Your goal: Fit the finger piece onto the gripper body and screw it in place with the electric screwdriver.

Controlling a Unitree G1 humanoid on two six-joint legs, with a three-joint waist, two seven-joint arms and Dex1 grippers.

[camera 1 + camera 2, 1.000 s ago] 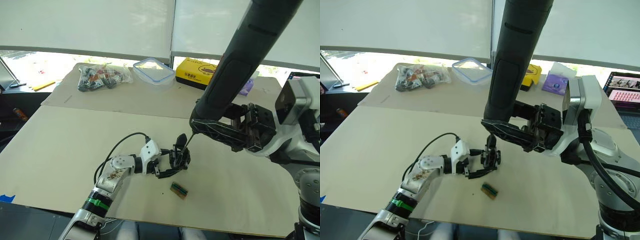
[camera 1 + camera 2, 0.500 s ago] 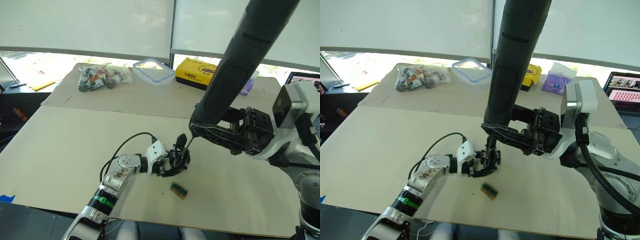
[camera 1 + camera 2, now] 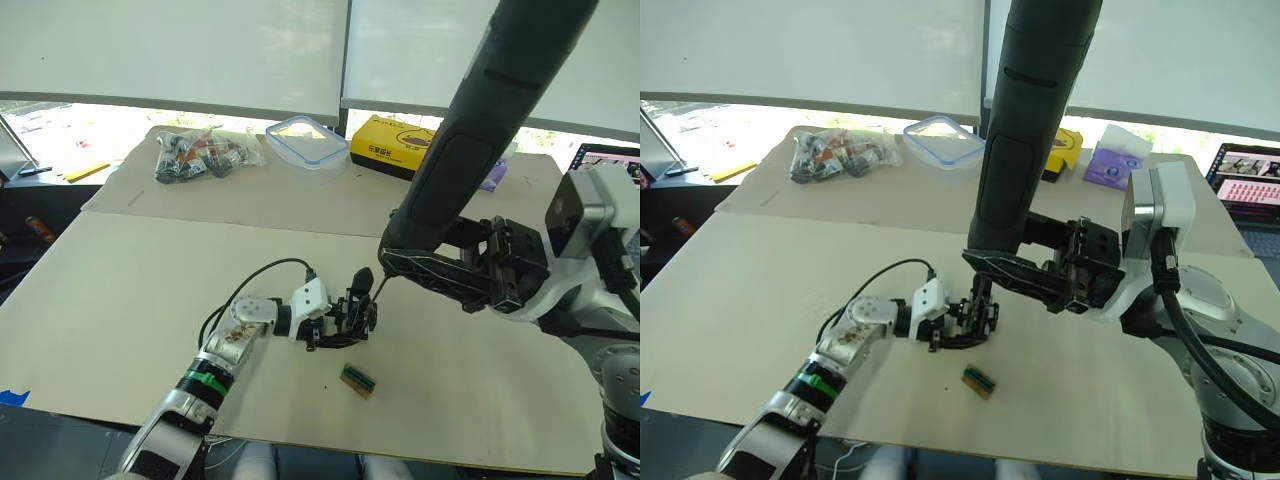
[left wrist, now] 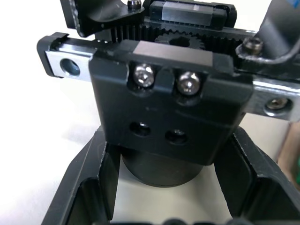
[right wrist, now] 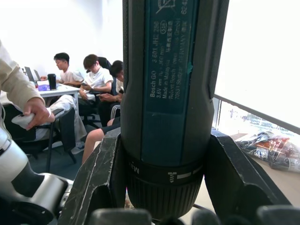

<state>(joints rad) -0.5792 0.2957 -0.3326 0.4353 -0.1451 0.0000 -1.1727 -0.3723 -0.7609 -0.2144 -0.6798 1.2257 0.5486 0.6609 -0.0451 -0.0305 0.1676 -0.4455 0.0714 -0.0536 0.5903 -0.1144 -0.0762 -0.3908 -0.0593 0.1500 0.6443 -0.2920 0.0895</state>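
Presently my left gripper (image 3: 345, 322) lies low on the table (image 3: 120, 290), its fingers pinched on the gripper body (image 4: 169, 115) so the block cannot turn or slide under the tool; in the left wrist view two bright screw heads sit in its near face above two open holes. My right gripper (image 3: 430, 270) is clamped round the barrel of the electric screwdriver (image 3: 470, 130), holding it steeply tilted with the thin bit pointing down at the top of the block, apparently touching it, so the driving force would pass straight into the held part. Whether the finger piece is already seated there I cannot tell. My left forearm stretches nearly flat across the table; my right wrist is raised beside the block. A small green-and-brown block (image 3: 358, 380) rests just in front, apart
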